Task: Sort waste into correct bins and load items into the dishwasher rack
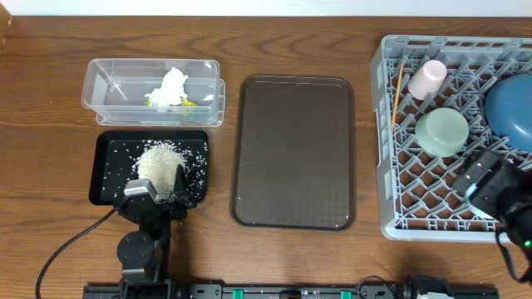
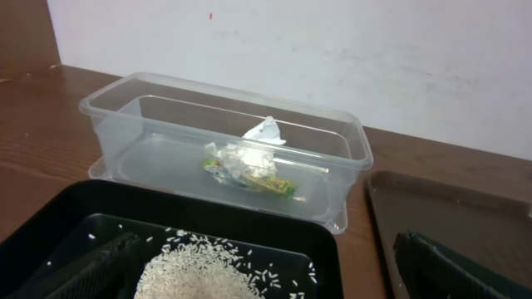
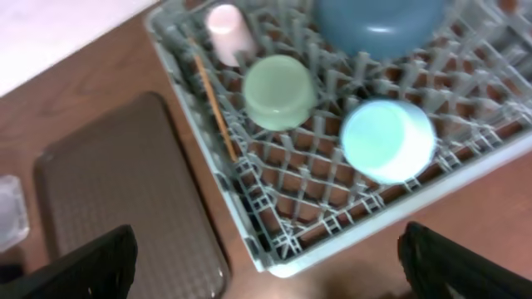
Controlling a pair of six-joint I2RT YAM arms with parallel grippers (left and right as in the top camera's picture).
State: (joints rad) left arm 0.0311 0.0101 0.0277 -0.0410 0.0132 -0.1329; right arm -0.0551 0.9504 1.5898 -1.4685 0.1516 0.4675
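Observation:
The clear container point(image 1: 112, 83) holds the crumpled tissue point(image 1: 170, 85) and the yellow-green wrapper point(image 1: 188, 103); both also show in the left wrist view, tissue point(image 2: 253, 154) and wrapper point(image 2: 278, 185). The black tray point(image 1: 101, 174) holds the rice heap point(image 1: 160, 159). My left gripper point(image 2: 266, 281) is open, low over the tray's near edge, astride the rice point(image 2: 195, 274). The grey rack point(image 1: 387, 166) holds the pink cup point(image 1: 427, 78), a mint bowl point(image 1: 441, 131), the blue bowl point(image 1: 511, 106) and the orange stick point(image 1: 398, 91). A light-blue bowl point(image 3: 388, 141) lies in it too. My right gripper point(image 3: 274, 274) is open and empty above the rack's near corner.
The brown serving tray point(image 1: 293, 151) lies between the black tray and the rack, with nothing on it. My right arm point(image 1: 499, 195) covers the rack's near right part in the overhead view. A white wall stands behind the table.

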